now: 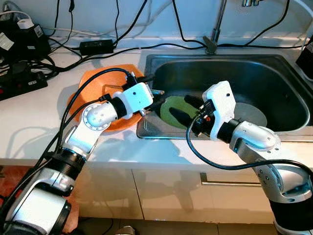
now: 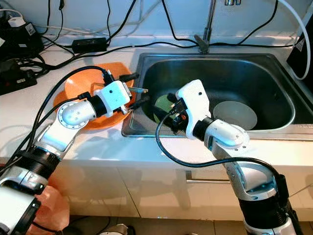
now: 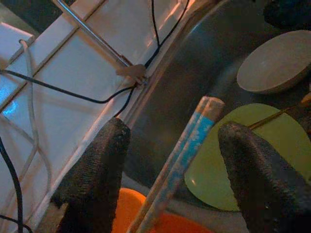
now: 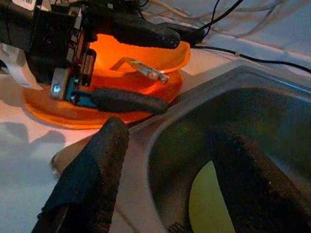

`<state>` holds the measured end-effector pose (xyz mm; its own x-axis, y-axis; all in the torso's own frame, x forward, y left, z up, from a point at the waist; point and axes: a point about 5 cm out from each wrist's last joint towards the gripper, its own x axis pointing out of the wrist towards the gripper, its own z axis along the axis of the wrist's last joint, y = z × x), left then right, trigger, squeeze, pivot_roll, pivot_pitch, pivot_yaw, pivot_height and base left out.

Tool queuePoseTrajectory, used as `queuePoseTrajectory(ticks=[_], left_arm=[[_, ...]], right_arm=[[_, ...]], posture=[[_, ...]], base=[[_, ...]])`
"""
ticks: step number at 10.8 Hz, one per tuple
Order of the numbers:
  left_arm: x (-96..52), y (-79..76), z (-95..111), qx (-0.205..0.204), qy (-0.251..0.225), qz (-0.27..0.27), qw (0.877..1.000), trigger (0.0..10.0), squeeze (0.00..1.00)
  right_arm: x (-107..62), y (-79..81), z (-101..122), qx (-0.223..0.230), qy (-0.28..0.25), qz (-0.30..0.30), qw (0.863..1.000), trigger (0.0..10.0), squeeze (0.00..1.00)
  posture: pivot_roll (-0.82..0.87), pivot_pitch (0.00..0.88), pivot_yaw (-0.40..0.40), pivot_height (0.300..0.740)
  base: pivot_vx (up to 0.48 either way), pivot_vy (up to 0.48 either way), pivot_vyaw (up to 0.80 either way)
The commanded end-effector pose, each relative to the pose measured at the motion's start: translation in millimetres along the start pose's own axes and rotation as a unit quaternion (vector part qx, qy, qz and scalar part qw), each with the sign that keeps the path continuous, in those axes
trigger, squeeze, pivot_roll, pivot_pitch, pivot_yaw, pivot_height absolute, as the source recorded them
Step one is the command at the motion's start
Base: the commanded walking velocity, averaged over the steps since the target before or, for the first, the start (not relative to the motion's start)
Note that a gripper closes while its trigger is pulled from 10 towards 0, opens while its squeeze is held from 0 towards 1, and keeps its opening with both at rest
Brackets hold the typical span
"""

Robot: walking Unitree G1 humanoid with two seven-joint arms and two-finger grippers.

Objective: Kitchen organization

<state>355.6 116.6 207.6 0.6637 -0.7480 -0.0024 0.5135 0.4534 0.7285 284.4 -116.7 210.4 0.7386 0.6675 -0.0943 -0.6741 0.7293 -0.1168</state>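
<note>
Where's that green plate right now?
The green plate lies flat in the sink, at its left end, between the left gripper and right gripper, left of a grey bowl.

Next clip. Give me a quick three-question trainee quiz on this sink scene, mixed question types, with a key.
1. True or false: the green plate lies on the counter.
2. Which stands beside the sink? A) orange bowl B) kettle C) grey plate
3. Fill in: the sticks lie between the fingers of the ____ hand.

Key: 1 false, it lies in the sink. 2 A. 3 left; they lie loose between its open fingers. The right hand is over the green plate.
</note>
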Motion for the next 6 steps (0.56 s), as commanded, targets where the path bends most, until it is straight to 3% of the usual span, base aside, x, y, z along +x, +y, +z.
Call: queuePoseTrajectory(ticks=[1,6], left_arm=[[1.2,7.7,5.3,0.012,-0.015,0.004,1.0,0.0,0.0],[0.4,10.8,4.4,0.018,-0.024,0.006,1.0,0.0,0.0]], right_arm=[[-3.3,1.6,2.3,0.004,-0.002,0.002,1.0,10.0,0.0],[-1.8,-1.0,1.9,0.005,-0.003,-0.005,1.0,10.0,0.0]], posture=[[0.06,0.08,0.074,0.74],[0.07,0.071,0.072,0.74]], base=[[0.0,0.0,0.0],[0.0,0.0,0.0]])
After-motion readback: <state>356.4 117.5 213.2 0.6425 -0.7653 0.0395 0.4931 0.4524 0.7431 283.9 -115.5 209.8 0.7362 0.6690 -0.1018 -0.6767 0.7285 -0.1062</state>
